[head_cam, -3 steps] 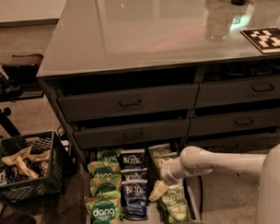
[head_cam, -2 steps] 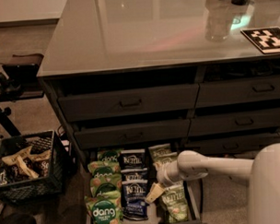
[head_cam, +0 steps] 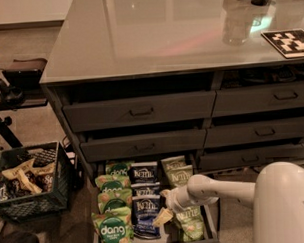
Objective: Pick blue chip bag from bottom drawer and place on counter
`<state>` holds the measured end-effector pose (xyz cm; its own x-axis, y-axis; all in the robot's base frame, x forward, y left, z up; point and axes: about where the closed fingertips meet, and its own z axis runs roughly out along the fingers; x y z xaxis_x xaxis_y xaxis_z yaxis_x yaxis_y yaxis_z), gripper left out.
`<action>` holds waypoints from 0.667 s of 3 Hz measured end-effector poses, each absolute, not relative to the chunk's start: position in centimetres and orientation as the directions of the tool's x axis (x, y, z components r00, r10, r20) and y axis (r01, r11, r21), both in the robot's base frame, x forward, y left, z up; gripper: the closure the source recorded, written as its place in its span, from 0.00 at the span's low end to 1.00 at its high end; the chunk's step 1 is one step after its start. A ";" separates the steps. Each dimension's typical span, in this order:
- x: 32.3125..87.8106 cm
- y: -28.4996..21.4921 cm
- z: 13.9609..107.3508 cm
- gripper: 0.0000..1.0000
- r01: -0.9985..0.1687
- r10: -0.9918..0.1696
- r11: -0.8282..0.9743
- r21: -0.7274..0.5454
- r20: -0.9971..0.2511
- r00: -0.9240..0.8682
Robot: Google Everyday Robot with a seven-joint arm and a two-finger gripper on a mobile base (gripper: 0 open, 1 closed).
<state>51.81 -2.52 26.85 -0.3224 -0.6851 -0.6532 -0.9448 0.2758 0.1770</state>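
Step in hand: the reach into the bottom drawer point(head_cam: 214, 227), pre-grasp. The drawer is pulled out at floor level and nothing is lifted yet.

The gripper point(head_cam: 165, 206) hangs low in the drawer, reaching in from the right on the white arm point(head_cam: 229, 190). Its fingers look spread and hold nothing. It sits between the blue column and the olive-green Kettle bags point(head_cam: 177, 171).

The blue chip bag point(head_cam: 144, 215) lies flat at the front of the middle column, just beside the gripper's tan fingertip point(head_cam: 163, 217). Two more blue Kettle bags point(head_cam: 144, 173) lie behind it. The counter point(head_cam: 154, 38) is well above.

Next move, as a judgement: shift left over the bag, drop, close on its edge, lift clear and go up to the counter.

In the way:
- Olive bags crowd the right side.
- Green dang bags point(head_cam: 115, 230) crowd the left, so a wrong-bag pinch is possible.
- The two upper drawers point(head_cam: 141, 111) jut out slightly above.

Also around: a black crate point(head_cam: 58, 189) of snacks on the floor to the left, and a checkered marker point(head_cam: 288, 41) and a clear container point(head_cam: 237, 25) on the counter.
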 end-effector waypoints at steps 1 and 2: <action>51.2 -1.4 25.1 0.15 -0.946 -0.688 0.263 0.190 -0.650 -0.322; 51.1 -0.5 23.8 0.15 -0.947 -0.689 0.256 0.192 -0.651 -0.318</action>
<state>51.08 -0.53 23.80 -0.3183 -0.6889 -0.6512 -0.9474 0.2558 0.1925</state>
